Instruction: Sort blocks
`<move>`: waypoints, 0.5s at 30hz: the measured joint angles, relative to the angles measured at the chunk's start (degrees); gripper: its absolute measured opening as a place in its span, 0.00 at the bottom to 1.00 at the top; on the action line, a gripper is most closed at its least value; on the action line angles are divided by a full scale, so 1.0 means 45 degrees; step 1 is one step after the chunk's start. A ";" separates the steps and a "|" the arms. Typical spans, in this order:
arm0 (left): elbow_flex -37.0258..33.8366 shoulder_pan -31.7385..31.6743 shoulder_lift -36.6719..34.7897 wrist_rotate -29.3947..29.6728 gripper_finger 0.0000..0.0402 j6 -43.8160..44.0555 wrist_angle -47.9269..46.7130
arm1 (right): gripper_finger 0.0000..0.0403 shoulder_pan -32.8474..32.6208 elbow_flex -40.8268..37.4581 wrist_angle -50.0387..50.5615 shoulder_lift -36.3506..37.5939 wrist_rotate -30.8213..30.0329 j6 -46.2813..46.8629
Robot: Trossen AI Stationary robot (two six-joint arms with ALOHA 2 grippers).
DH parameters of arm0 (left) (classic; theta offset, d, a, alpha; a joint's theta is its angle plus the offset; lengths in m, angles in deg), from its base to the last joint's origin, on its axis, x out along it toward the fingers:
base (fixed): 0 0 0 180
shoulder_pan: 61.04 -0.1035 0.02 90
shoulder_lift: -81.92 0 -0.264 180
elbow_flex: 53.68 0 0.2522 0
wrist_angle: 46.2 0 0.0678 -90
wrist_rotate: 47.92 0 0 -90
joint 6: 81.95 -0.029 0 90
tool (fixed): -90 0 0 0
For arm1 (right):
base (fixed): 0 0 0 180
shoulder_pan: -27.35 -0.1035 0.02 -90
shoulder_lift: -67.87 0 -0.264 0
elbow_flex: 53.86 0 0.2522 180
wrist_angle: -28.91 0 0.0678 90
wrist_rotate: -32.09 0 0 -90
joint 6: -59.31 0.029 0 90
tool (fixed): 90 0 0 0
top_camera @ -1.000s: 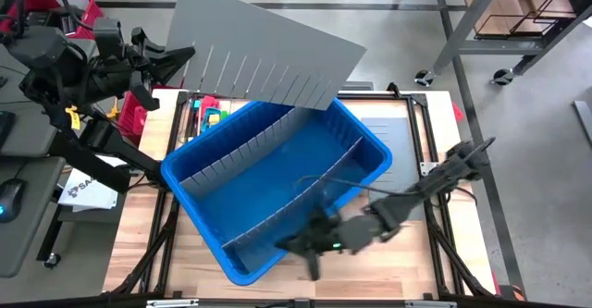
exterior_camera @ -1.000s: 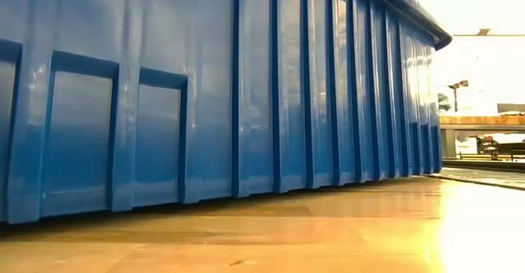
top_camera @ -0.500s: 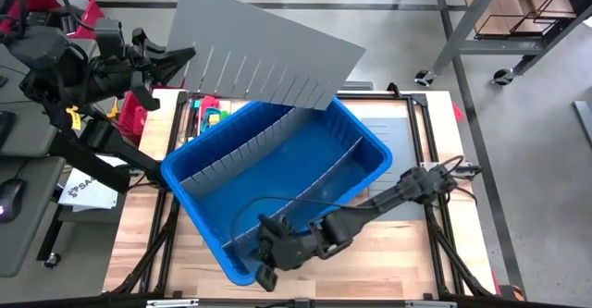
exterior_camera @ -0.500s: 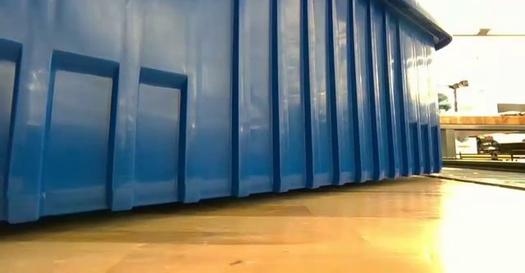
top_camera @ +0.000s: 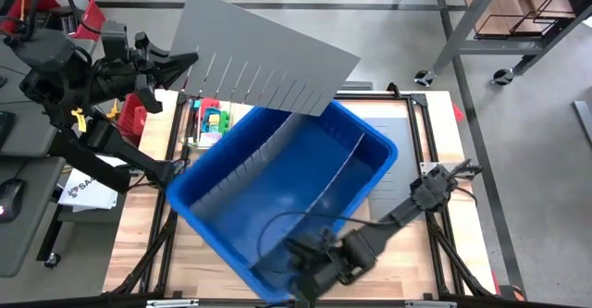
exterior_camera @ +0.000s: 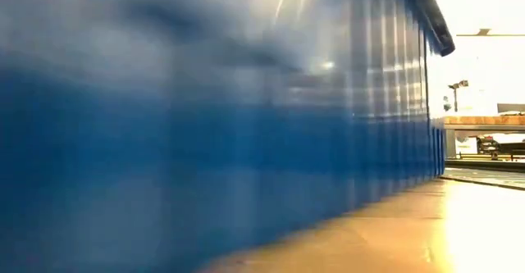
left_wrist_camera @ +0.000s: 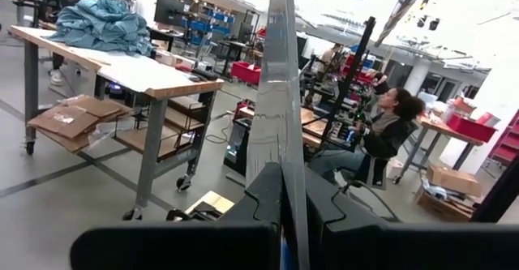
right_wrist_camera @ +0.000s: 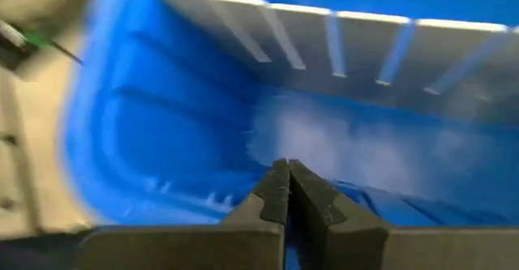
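Blue bin (top_camera: 277, 192) sits skewed across the tabletop (top_camera: 416, 252), with grey divider panels inside. A large slotted grey divider panel (top_camera: 264, 54) hangs above the far-left corner, clenched edge-on by the left end effector (left_wrist_camera: 284, 193). Right end effector (right_wrist_camera: 288, 193), clenched and empty, sits at the bin's near rim. Small coloured blocks (top_camera: 215, 121) lie in a container behind the bin, far-left.

Bright, even light overhead; the blue bin (exterior_camera: 205, 125) smears with motion blur, glare washing the low view's right side.
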 joint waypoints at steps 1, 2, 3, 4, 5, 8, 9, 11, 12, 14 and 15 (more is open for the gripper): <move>0.0000 0.0000 0.0008 -0.0010 0.00 0.0004 0.0000 | 0.00 -0.0160 0.0042 0.0734 0.0023 0.0000 0.0300; 0.0000 0.0000 0.0031 0.0000 0.00 0.0005 0.0003 | 0.00 -0.0303 -0.0003 0.1295 0.0073 -0.0053 0.0659; 0.0000 -0.0002 0.0037 0.0003 0.00 0.0005 0.0032 | 0.00 -0.0437 -0.0054 0.1930 0.0110 -0.0136 0.1113; 0.0000 -0.0003 0.0049 0.0007 0.00 0.0007 0.0062 | 0.00 -0.0538 -0.0068 0.2584 0.0102 -0.0308 0.1676; 0.0000 -0.0005 0.0060 0.0028 0.00 0.0010 0.0068 | 0.00 -0.0619 -0.0069 0.3091 0.0114 -0.0619 0.2190; 0.0000 0.0000 0.0107 0.0197 0.00 -0.0024 0.0073 | 0.00 -0.0946 -0.0113 0.3250 0.0694 -0.2130 0.3136; -0.0005 -0.0004 0.0107 0.0218 0.00 -0.0024 0.0077 | 0.00 -0.1050 -0.0060 0.3395 0.0995 -0.2676 0.3329; -0.0002 0.0000 0.0122 0.0253 0.00 -0.0075 0.0069 | 0.00 -0.1335 -0.0050 0.3203 0.1677 -0.3846 0.3428; 0.0000 0.0000 0.0136 0.0259 0.00 -0.0078 0.0076 | 0.00 -0.1533 -0.0050 0.3031 0.1962 -0.4431 0.3331; -0.0003 -0.0005 0.0147 0.0303 0.00 -0.0081 0.0077 | 0.00 -0.1933 -0.0045 0.2302 0.2421 -0.5238 0.2653; -0.0007 -0.0005 0.0151 0.0299 0.00 -0.0078 0.0068 | 0.00 -0.2156 -0.0045 0.1784 0.2590 -0.5318 0.2258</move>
